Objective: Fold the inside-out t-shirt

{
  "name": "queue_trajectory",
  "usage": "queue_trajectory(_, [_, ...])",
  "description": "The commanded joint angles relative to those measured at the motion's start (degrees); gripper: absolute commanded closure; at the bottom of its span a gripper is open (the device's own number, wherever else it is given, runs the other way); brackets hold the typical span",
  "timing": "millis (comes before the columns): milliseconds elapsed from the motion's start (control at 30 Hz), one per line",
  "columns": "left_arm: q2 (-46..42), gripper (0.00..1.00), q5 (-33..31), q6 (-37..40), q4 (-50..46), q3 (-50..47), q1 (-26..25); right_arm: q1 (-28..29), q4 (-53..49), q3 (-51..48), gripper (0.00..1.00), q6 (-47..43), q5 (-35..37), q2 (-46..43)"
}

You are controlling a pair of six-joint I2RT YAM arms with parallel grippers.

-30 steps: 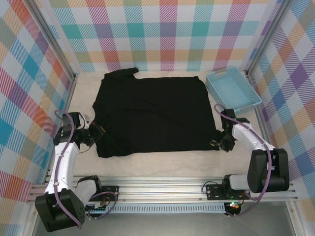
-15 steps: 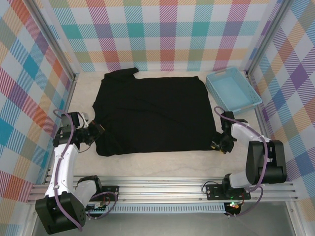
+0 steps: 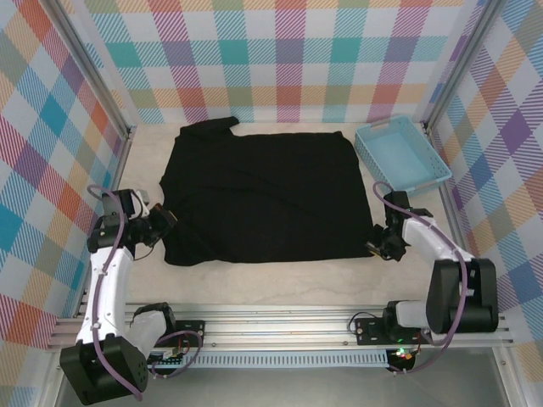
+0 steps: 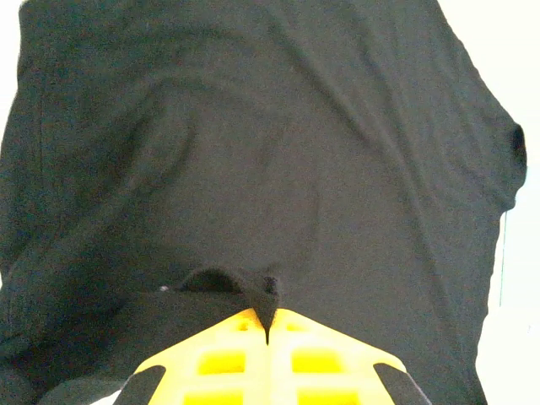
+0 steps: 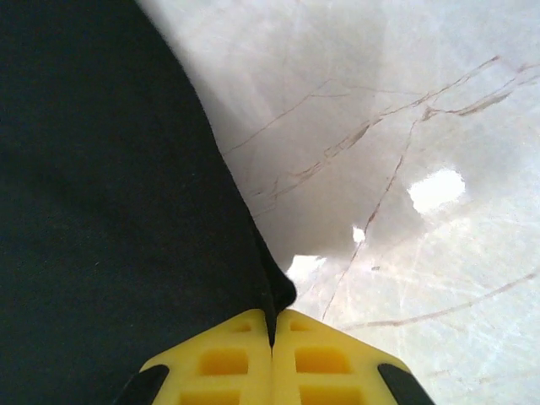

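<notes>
The black t-shirt (image 3: 263,195) lies spread flat over the middle of the table, plain side up, no print showing. My left gripper (image 3: 163,222) is shut on a pinch of the shirt's left near edge; in the left wrist view the yellow fingers (image 4: 219,359) clamp a raised fold of the t-shirt (image 4: 270,169). My right gripper (image 3: 379,243) is shut on the shirt's near right corner; in the right wrist view the cloth (image 5: 110,211) runs down between the closed yellow fingers (image 5: 321,359).
A light blue tray (image 3: 402,155) stands at the back right, just beyond the shirt's right edge. Checked walls enclose the table on three sides. Bare marbled tabletop (image 5: 405,169) lies to the right of the shirt corner.
Both grippers keep their hold on the shirt. The left gripper has shifted slightly left and back, and the near left corner of the shirt has drawn in a little.
</notes>
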Motion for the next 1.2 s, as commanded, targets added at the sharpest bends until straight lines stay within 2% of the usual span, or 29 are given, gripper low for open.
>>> queue_trajectory(0, [-1.76,1.0,-3.35,1.34,-0.72,4.83,-0.19,-0.4,-4.07,4.16,0.98,-2.57,0.72,-3.76])
queue_trajectory(133, [0.22,1.0,-7.31,1.33,0.9,8.07,0.01,-0.4,-3.99,10.33,0.98,-4.62,-1.32,-1.26])
queue_trajectory(233, [4.2,1.0,-9.43,0.78,3.21,10.22,0.1,-0.4,-1.53,15.25,0.97,-5.83,-2.84,3.89])
queue_trajectory(533, [16.87,1.0,-8.78,-5.78,11.02,16.66,-0.04,-0.05,3.51,31.74,0.95,-8.35,-6.53,22.76])
queue_trajectory(867, [27.35,1.0,-10.85,-10.08,18.82,20.95,-0.35,1.84,2.81,44.27,0.93,-10.21,-3.22,33.79])
queue_trajectory(1167, [37.23,1.0,-10.54,-8.06,20.95,28.11,-1.35,3.86,3.04,50.64,0.92,-10.74,-0.46,41.27])
